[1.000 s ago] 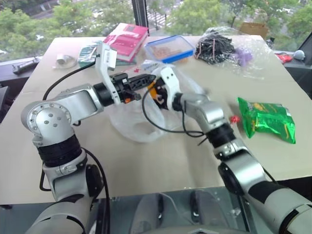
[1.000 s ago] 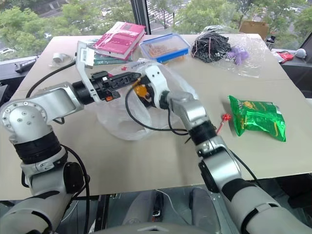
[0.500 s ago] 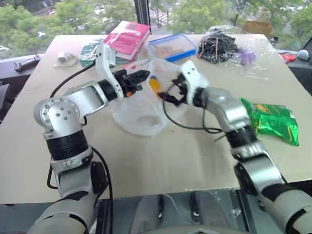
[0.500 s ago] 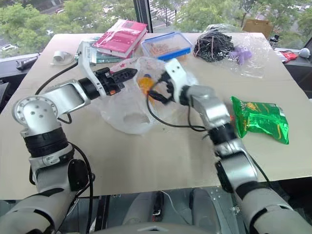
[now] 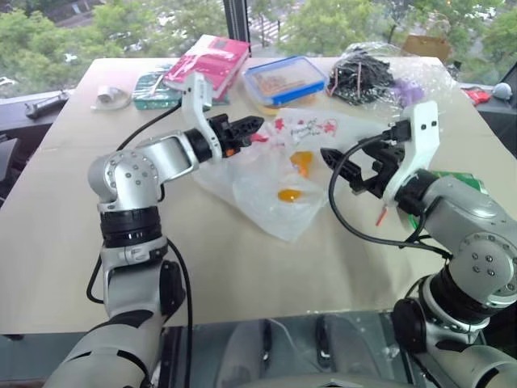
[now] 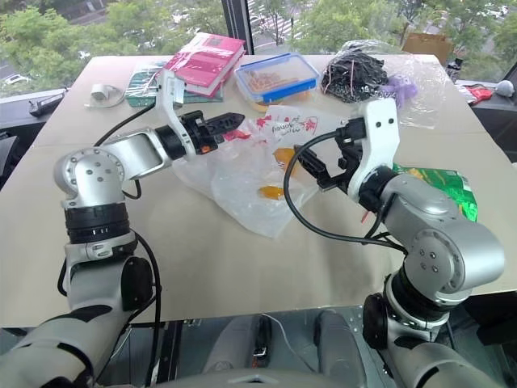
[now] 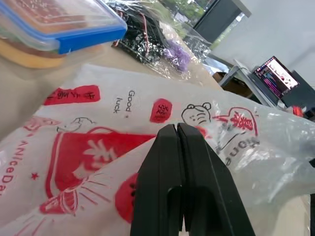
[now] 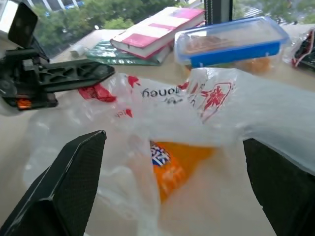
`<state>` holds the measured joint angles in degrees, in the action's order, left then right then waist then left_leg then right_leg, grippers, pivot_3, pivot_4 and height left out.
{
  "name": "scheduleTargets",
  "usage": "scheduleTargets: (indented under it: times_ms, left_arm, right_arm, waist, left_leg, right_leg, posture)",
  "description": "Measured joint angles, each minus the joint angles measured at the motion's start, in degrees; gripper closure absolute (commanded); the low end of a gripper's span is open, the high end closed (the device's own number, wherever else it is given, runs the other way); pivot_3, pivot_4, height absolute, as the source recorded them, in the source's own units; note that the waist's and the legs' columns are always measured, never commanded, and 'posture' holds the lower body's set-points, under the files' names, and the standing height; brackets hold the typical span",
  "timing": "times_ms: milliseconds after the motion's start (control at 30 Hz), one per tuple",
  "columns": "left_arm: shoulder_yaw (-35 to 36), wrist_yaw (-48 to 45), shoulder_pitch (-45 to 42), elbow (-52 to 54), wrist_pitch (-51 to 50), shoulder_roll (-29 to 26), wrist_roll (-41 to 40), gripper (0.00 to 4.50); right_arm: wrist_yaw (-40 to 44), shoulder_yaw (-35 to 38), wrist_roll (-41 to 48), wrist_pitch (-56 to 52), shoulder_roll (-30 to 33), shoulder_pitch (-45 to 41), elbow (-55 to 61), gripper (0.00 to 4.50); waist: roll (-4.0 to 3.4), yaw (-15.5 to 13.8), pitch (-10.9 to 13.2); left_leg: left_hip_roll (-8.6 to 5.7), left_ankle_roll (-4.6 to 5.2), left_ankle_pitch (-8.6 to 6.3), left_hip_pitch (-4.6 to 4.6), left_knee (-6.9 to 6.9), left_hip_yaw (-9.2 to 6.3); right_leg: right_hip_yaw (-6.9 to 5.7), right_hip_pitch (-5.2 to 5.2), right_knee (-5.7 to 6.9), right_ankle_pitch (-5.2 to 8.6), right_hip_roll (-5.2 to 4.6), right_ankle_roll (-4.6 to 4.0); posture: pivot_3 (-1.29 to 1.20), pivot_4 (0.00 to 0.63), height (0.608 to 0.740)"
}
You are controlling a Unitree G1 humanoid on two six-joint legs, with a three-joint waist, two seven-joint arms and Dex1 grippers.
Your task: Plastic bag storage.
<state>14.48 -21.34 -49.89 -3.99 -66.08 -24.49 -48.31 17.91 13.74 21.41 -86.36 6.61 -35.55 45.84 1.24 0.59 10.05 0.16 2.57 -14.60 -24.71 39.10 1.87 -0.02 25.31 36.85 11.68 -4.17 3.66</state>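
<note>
left gripper [image 5: 252, 125]: we pinch plastic bag [image 5: 279, 174] corner, jaws closed
right gripper [image 5: 343, 164]: wide open, empty
bag: stretches between both, right nearer the loose end

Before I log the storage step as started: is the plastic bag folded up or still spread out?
Spread out. The plastic bag lies loosely crumpled across the table, one edge pinched by the left gripper; no folds made.

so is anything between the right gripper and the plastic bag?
Nothing visible. The right gripper is open, its fingers pointing at the plastic bag, right at its edge. The left gripper is shut on the bag's far edge, clear of that path.
</note>
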Motion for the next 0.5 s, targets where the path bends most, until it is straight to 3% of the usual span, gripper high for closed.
scheduleTargets:
  times_ms: [200,333,500]
  left_arm:
    - [-1.7,-8.1,0.9,3.5,-1.3,-2.8,-2.7,4.50]
    - [-2.0,-9.7,3.2,7.0,-2.2,-4.8,-3.1,4.50]
    - [-2.1,-7.1,5.6,8.0,-2.2,-4.5,-2.2,4.50]
  right_arm:
    - [-0.9,-17.9,-7.9,16.7,12.0,5.6,-18.1,0.02]
    - [0.8,-22.4,-9.9,25.5,13.0,5.2,-23.5,0.02]
    - [16.1,-25.7,4.3,28.7,10.9,7.6,-15.9,0.02]
  waist:
    - [-0.02,1.0,0.0]
    - [-0.02,1.7,0.0]
    - [0.00,1.3,0.0]
  left_leg:
    - [0.07,0.00,0.00,0.08,0.00,0.09]
    - [0.14,0.00,0.00,0.08,0.00,0.10]
    - [0.23,0.02,-0.01,-0.01,0.08,-0.06]
  right_leg:
    - [0.08,0.01,0.03,0.01,0.06,0.00]
    - [0.10,0.00,0.02,0.01,0.11,0.00]
    - [-0.02,-0.04,-0.02,0.00,0.08,0.01]
  posture:
    - [0.00,0.150,0.740]
    - [0.00,0.150,0.740]
    - [0.00,0.150,0.740]
